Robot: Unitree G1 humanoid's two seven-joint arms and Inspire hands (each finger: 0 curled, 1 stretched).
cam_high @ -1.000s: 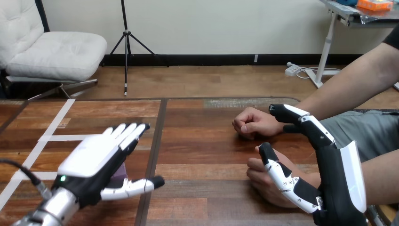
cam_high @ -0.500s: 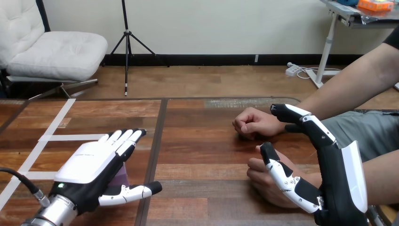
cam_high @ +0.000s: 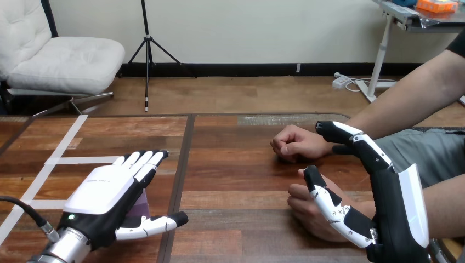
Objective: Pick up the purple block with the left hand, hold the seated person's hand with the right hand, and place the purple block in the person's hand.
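Your left hand (cam_high: pixel 107 194) hovers flat and open over the purple block (cam_high: pixel 141 205), which sits ungripped on the worktop (cam_high: pixel 236 164) at near left. Your right hand (cam_high: pixel 392 208), fingers half curled, flanks the person's near hand (cam_high: pixel 300 205) without closing. Grasp, hold and handover all remain.
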